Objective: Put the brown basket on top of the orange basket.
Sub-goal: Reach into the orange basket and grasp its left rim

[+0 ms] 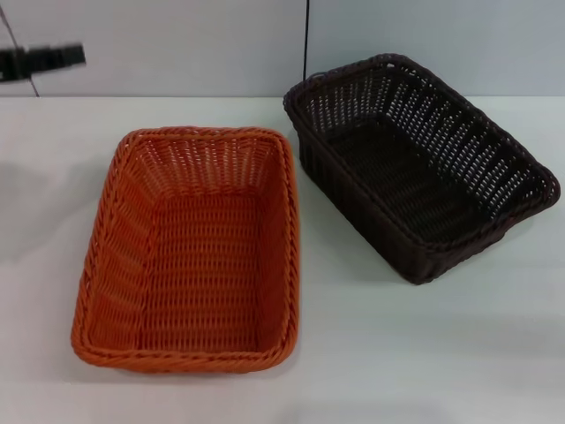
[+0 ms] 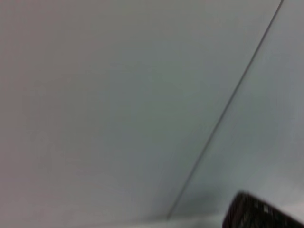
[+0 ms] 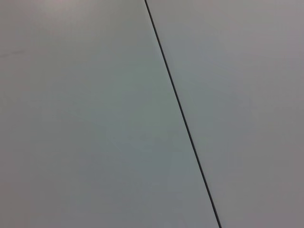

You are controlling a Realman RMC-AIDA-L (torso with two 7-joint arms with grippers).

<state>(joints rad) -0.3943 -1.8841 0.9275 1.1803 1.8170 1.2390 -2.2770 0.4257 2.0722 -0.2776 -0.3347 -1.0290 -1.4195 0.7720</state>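
Note:
The orange basket (image 1: 190, 252) stands upright on the white table, left of centre, and is empty. The brown basket (image 1: 424, 168) stands upright to its right and farther back, turned at an angle, and is also empty. A narrow gap separates the two baskets. A dark corner of the brown basket (image 2: 263, 213) shows in the left wrist view. My left gripper (image 1: 44, 60) shows only as a dark shape at the far left, raised in front of the wall and away from both baskets. My right gripper is out of view.
The white table (image 1: 397, 353) runs back to a pale wall (image 1: 177, 44) with a dark vertical seam (image 1: 308, 35). The right wrist view shows only the wall and its seam (image 3: 183, 118).

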